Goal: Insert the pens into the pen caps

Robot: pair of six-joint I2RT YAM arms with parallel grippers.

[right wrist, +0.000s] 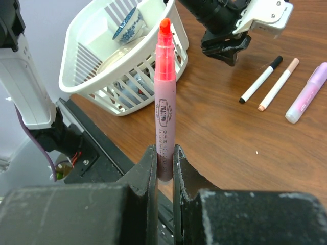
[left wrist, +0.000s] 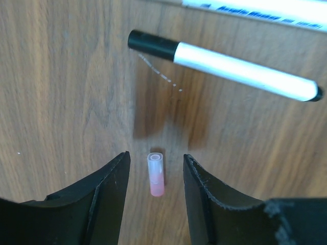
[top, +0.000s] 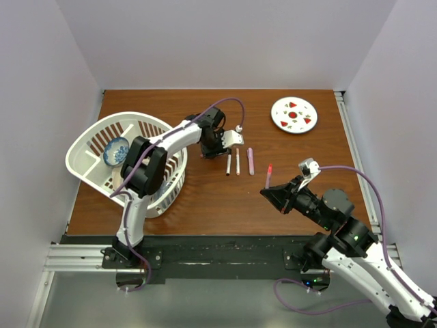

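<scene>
A small pink pen cap (left wrist: 156,174) lies on the wooden table between the fingers of my left gripper (left wrist: 156,159), which is open around it without touching it. A white pen with a black cap (left wrist: 225,65) lies just beyond, and another white pen (left wrist: 255,7) lies past it. In the top view my left gripper (top: 214,150) sits by three pens: a black-ended one (top: 228,165), a peach-ended one (top: 237,162) and a lilac one (top: 250,161). My right gripper (right wrist: 164,151) is shut on a pink pen (right wrist: 164,102) with an orange-red tip, held upright above the table (top: 268,175).
A white slatted basket (top: 89,154) holding a blue bowl (top: 116,150) stands at the left. A round white plate with red spots (top: 294,114) sits at the back right. The basket (right wrist: 87,76) also shows in the right wrist view.
</scene>
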